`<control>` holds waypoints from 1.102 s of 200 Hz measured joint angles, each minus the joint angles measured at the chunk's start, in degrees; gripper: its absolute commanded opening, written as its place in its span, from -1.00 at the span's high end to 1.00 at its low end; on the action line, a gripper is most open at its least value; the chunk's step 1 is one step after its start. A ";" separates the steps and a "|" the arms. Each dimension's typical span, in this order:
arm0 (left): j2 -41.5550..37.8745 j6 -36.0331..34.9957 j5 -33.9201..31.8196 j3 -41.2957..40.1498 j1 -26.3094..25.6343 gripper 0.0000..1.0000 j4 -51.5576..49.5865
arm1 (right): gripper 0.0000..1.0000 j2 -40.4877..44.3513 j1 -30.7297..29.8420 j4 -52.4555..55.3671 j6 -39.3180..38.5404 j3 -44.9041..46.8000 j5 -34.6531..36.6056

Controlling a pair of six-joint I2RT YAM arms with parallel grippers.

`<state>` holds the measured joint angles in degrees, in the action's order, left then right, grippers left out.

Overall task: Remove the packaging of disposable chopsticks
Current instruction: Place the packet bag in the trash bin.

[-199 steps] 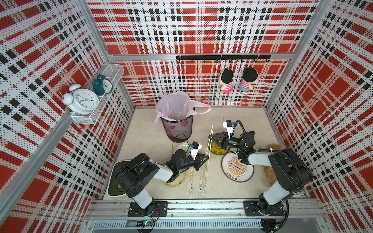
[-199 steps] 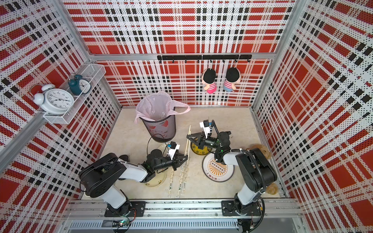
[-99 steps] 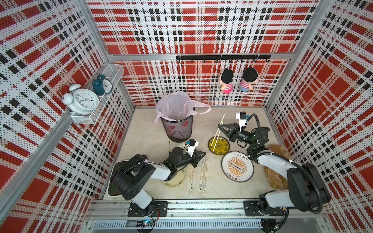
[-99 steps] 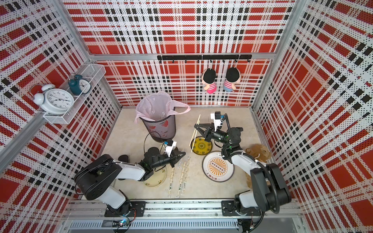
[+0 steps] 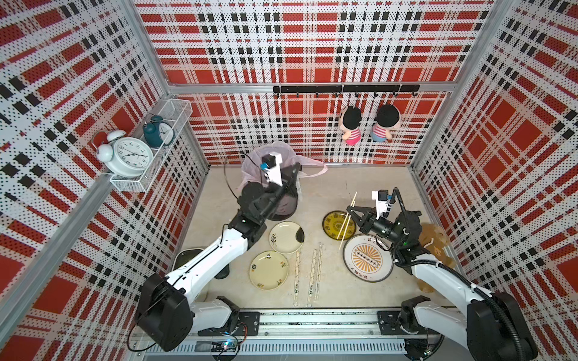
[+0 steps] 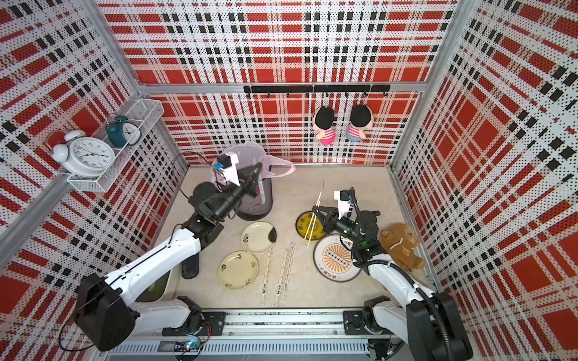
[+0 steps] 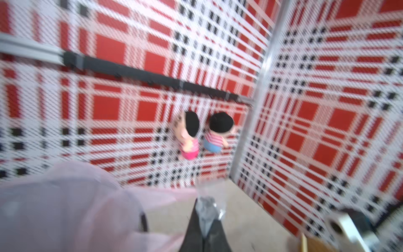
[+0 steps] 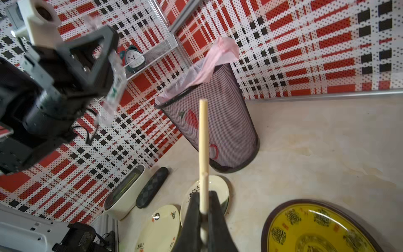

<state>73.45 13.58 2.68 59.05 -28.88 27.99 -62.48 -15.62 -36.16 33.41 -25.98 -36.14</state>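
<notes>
My left gripper (image 6: 259,176) is raised over the black mesh bin (image 6: 256,206), shut on an empty clear packaging sleeve (image 6: 261,192) that hangs from its jaws. The left wrist view is blurred but shows the gripper (image 7: 205,209) pinching crumpled sleeve plastic (image 7: 208,194). My right gripper (image 5: 348,212) is shut on a bare pair of disposable chopsticks (image 5: 346,222), held tilted above the yellow plate (image 5: 331,229). In the right wrist view the chopsticks (image 8: 203,141) stick out from that gripper (image 8: 204,211). Three sleeved pairs (image 5: 312,275) lie on the table near the front.
Two cream plates (image 5: 286,237) (image 5: 269,270) lie left of the sleeved pairs. A large orange-patterned plate (image 5: 367,261) and a brown teddy bear (image 5: 434,240) sit on the right. A dark case (image 6: 190,265) and a white tray (image 8: 124,192) are at the front left.
The left gripper closed and rose from near the table up over the bin with the sleeve. The right gripper drew the chopsticks away to the right, over the yellow plate.
</notes>
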 measured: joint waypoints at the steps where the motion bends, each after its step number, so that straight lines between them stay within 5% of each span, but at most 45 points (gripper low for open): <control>1: 0.04 0.00 -0.24 0.26 0.15 1.00 -0.13 | 1.00 0.15 0.00 0.15 -0.02 0.13 0.04; 38: 8.15 -3.69 -12.09 15.17 5.27 1.00 -4.44 | 1.00 2.67 0.00 1.79 -1.44 1.03 0.83; 88: 27.12 -9.53 -25.88 23.21 7.28 0.81 -10.14 | 1.00 2.95 0.00 2.27 -2.19 1.97 0.63; 114: 31.10 -10.32 -27.45 23.80 7.58 -0.30 -16.70 | 1.00 3.15 0.00 2.47 -2.40 2.14 0.61; 128: 30.32 -9.77 -27.61 23.85 7.61 -0.60 -18.40 | 1.00 3.15 0.00 2.45 -2.49 2.14 0.66; 209: 28.15 -2.19 -24.37 36.50 9.84 -0.71 -32.98 | 1.00 3.13 0.00 2.51 -2.54 2.14 0.63; 215: 28.15 -2.01 -24.11 36.46 10.01 -0.60 -33.57 | 1.00 3.10 0.00 2.51 -2.54 2.14 0.63; 220: 28.15 -1.66 -24.04 36.41 10.12 -0.30 -34.01 | 1.00 3.06 0.00 2.51 -2.56 2.14 0.63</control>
<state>101.60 11.92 -21.37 95.46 -18.76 -6.02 -59.42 -15.62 -33.65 30.85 -23.83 -35.51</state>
